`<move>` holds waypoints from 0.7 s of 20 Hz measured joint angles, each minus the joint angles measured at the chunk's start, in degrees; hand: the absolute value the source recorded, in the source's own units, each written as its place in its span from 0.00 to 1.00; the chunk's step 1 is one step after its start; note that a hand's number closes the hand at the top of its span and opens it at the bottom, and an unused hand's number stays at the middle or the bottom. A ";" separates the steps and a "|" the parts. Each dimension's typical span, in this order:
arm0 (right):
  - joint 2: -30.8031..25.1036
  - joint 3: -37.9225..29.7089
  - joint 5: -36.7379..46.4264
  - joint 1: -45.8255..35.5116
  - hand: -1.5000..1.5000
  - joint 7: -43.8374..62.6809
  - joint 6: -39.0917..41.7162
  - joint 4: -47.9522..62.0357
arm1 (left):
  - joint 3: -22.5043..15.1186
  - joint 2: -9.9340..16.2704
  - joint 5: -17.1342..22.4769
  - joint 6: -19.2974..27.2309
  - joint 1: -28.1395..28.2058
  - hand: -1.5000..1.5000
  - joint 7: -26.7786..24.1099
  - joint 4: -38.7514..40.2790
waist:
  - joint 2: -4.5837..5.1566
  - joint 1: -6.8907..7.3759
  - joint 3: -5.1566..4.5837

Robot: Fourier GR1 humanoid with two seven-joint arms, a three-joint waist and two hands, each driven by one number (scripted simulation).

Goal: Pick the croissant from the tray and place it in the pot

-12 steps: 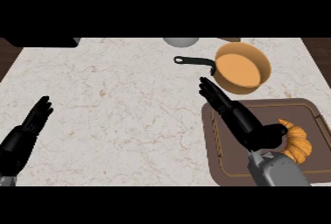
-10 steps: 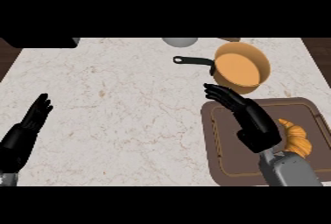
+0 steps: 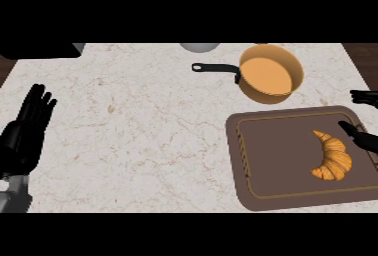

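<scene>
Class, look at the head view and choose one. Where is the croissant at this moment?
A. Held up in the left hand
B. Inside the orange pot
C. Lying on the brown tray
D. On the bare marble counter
C: the croissant lies on the brown tray, at its right side, while the orange pot beyond the tray holds nothing.

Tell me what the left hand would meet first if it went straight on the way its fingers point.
Probably nothing: the left hand points up the bare counter toward its far-left edge, with the pot well off to the right.
</scene>
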 measured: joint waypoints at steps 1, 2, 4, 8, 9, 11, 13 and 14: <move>-0.96 -2.00 -0.55 0.53 0.00 -3.67 0.89 2.31 | -0.42 -0.73 -0.13 0.88 -0.72 0.50 0.84 -0.37 | 0.01 0.11 0.06; -1.56 -3.66 -0.89 1.08 0.00 -7.66 1.76 4.78 | -0.92 -1.37 -0.39 1.83 -1.19 0.50 1.74 -0.88 | -0.02 0.40 0.07; -3.34 -6.41 -1.37 1.85 0.00 -15.18 4.51 9.66 | -1.55 -1.74 -0.75 3.18 -2.71 0.50 4.31 -2.20 | -0.11 0.94 0.05; -8.93 -9.27 -0.71 1.86 0.00 -24.11 11.22 17.19 | -2.46 -2.48 -2.10 5.21 -4.65 0.50 8.01 -4.20 | -0.35 1.66 -0.11; -10.39 -9.11 -0.07 1.13 0.00 -24.27 12.57 18.18 | -2.55 -3.03 -2.39 5.26 -4.96 0.50 7.84 -3.53 | -0.37 1.76 -0.15; -13.36 -7.89 1.63 0.53 0.00 -23.32 15.24 18.73 | -1.96 -2.74 -2.26 4.99 -6.11 0.50 8.84 -3.04 | -0.40 1.91 -0.24; -15.61 -5.48 4.13 1.17 0.00 -21.59 17.13 17.43 | -1.66 -2.35 -2.35 5.10 -6.30 0.50 9.74 -3.67 | -0.54 2.00 -0.33; -17.01 -4.34 5.55 1.72 0.00 -21.19 18.13 17.05 | -2.14 -2.69 -2.81 5.61 -6.00 0.50 10.00 -4.33 | -0.58 2.09 -0.33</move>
